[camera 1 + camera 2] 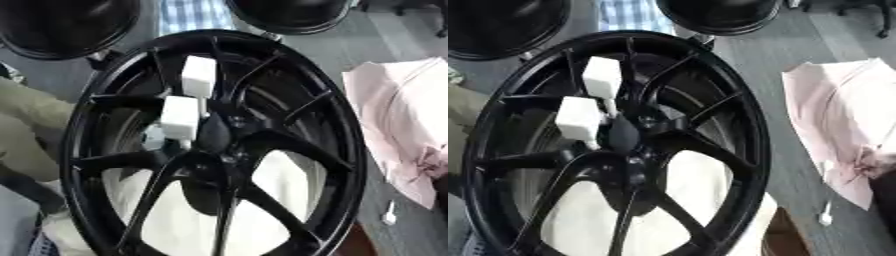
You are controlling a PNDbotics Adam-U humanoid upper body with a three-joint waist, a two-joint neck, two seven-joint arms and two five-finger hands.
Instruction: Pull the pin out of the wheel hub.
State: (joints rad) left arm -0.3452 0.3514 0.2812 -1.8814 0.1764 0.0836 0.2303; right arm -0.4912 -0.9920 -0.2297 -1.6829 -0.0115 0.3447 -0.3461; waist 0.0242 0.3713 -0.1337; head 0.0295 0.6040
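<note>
Wheel (214, 145), black with spokes, fills the middle of both views. 2 white blocks (198, 76) (180, 117) stick up just beside its hub (213, 134). Pink cloth (842, 125) lies to the right. Neither robot hand appears in any view.

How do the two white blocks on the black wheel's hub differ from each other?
The upper white block sits higher, out over the spokes, while the lower white block sits beside the hub centre. Both white blocks lean slightly. Both are plain white, boxy and much alike in size, standing on the black wheel.
</note>
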